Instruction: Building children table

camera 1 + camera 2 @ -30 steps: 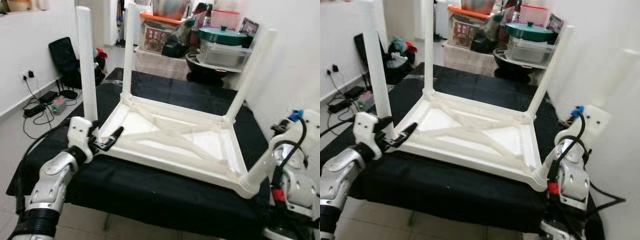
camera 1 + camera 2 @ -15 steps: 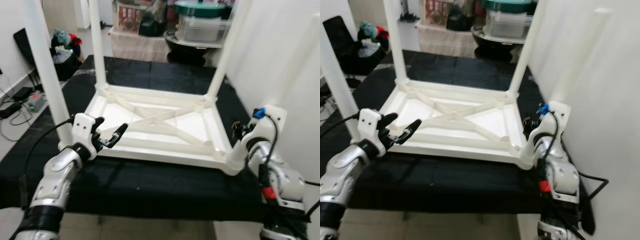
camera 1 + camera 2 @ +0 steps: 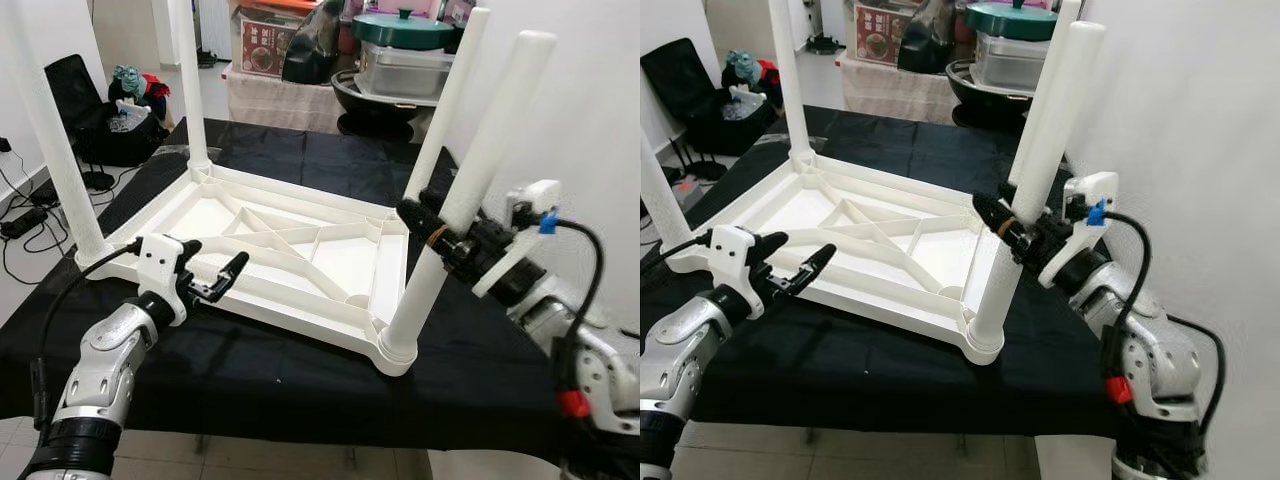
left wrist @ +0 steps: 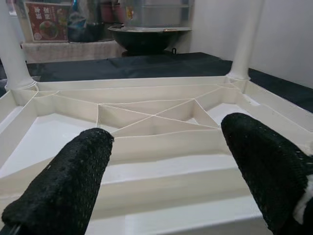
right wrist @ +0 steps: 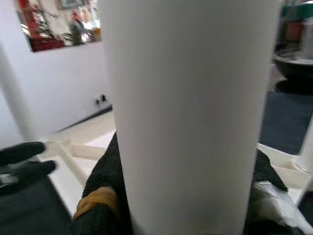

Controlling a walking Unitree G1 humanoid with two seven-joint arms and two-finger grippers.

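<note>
Right gripper (image 3: pixel 432 232) fingers clamp the near table leg (image 3: pixel 468 195) of the upturned table top (image 3: pixel 300 245); left gripper (image 3: pixel 215 275) fingers gape empty at its near rim.

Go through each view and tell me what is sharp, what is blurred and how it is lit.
Left and right eye views: evenly lit indoors, sharp; white table leg and left gripper crisp, soft shadows on the black cloth. Left wrist view: fingers close and slightly soft, upturned tabletop clear. Right wrist view: the leg is very close, pale and featureless; the background is blurred.
</note>
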